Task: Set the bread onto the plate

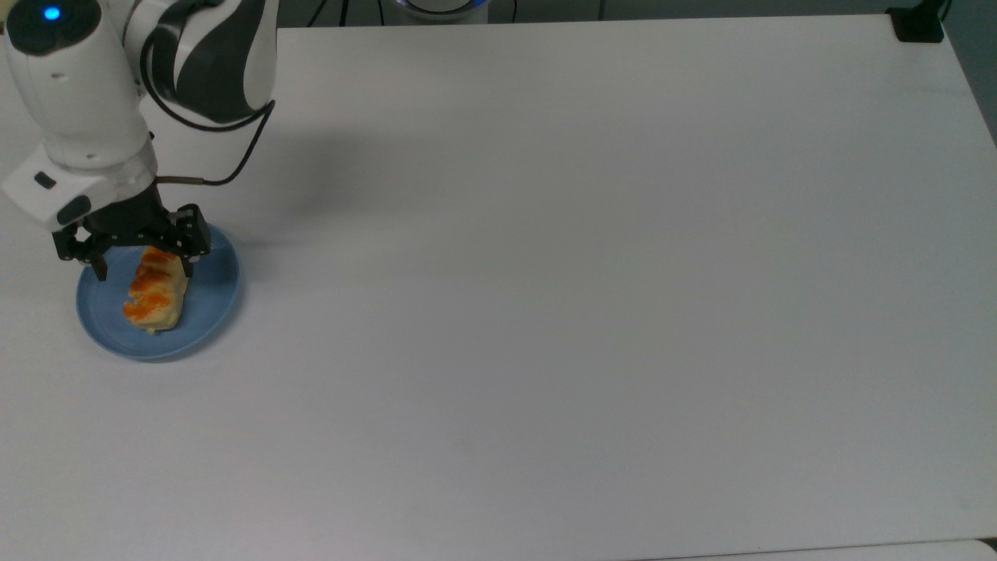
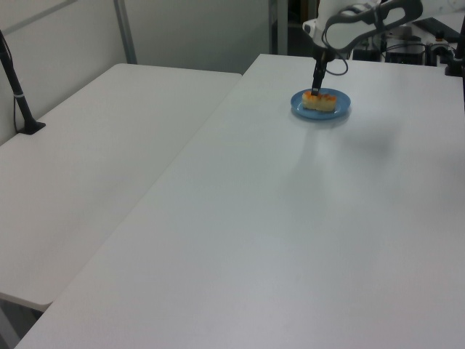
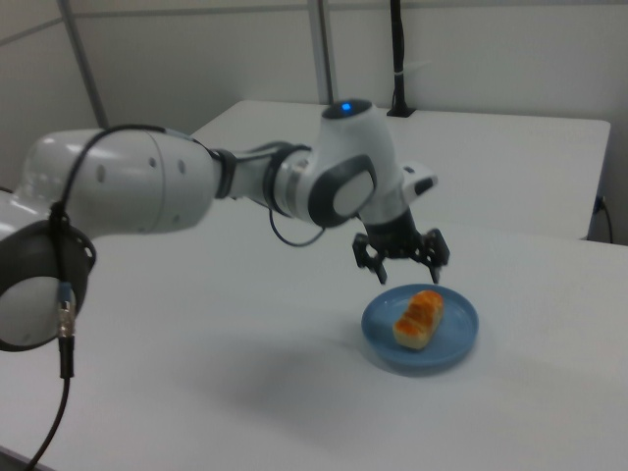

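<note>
The bread [image 1: 154, 293], a pale-yellow bun with orange-brown patches, lies flat on the light-blue plate [image 1: 212, 294] at the top view's left. My gripper [image 1: 144, 263] hangs open just above the bun's far end, its fingers spread to either side and touching nothing. In the right view the gripper [image 3: 408, 273] stands clear above the bread [image 3: 419, 318] on the plate [image 3: 461, 340]. In the left view the bread [image 2: 320, 102] rests on the plate [image 2: 344, 107] below the gripper [image 2: 317, 87].
The white table [image 1: 592, 280] stretches wide to the top view's right of the plate. A second white table [image 2: 94, 145] adjoins it at the left view's left, with a black post [image 2: 18, 94] on it. A black clamp [image 1: 917, 23] sits at the top view's far right corner.
</note>
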`<state>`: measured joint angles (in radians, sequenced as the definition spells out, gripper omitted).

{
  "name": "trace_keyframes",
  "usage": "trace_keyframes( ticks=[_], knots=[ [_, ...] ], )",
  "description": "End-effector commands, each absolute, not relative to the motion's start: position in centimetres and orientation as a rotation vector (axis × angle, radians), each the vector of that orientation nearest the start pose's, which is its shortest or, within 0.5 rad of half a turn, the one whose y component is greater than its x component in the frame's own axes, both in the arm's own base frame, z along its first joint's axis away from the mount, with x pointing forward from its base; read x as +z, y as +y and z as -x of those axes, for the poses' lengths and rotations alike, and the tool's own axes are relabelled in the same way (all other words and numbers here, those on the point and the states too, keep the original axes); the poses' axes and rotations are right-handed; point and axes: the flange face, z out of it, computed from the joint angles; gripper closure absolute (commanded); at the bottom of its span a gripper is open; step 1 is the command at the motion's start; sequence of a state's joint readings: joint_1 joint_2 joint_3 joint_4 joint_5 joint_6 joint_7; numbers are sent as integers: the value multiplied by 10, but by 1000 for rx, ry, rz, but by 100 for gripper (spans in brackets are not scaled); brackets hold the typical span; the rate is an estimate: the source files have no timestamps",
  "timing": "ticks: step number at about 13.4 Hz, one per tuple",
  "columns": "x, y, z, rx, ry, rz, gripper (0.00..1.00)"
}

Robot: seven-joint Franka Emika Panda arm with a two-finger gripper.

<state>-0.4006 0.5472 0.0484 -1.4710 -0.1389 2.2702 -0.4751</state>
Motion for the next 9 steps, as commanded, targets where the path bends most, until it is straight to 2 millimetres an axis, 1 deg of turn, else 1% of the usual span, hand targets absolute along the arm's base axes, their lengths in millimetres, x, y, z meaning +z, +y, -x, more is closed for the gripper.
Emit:
trace_keyframes(
  ticks=[1,2,3,4,5,7,8,9],
  knots=[
    [455,-198,-669,-272,-210,3277,0],
    [474,-178,-665,-249,-150,3273,0],
    [495,-143,-659,-201,-78,3265,0],
    [507,-113,-658,-178,-34,3260,0],
    [527,-76,-651,-176,75,3254,0],
    [554,-40,-633,-131,174,3248,0],
    [565,-19,-622,-82,173,3252,0],
    [580,8,-606,-32,165,3240,0]
  ],
)
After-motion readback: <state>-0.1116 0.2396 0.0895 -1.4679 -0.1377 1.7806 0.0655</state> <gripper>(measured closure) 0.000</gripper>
